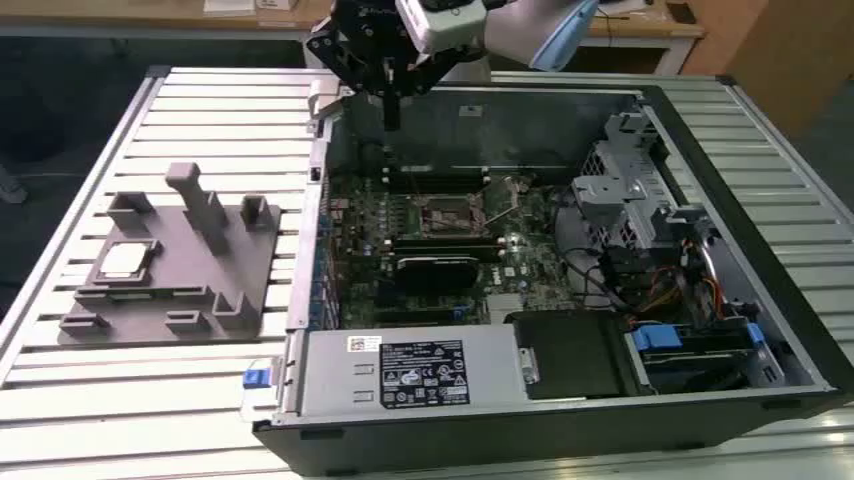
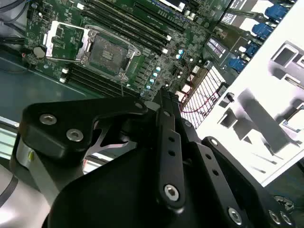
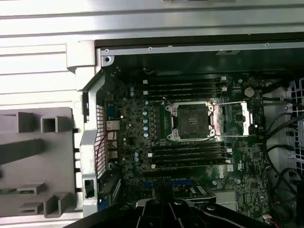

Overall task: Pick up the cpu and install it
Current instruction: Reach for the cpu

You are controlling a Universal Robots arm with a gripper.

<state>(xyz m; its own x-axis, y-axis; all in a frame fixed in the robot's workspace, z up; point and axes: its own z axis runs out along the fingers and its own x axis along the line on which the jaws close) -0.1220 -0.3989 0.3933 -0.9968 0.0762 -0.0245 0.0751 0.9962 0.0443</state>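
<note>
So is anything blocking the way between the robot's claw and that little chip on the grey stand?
Nothing visible does. The cpu lies uncovered on the grey fixture; the gripper hangs above the computer case. The fixture's upright posts stand beside the chip, not over it.

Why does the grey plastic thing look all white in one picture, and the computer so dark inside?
Second wrist view: glare washes the grey fixture to white. First wrist view: the case wall lies in deep shadow, the motherboard dim. Exterior view: even light, the cpu plain to see.
</note>
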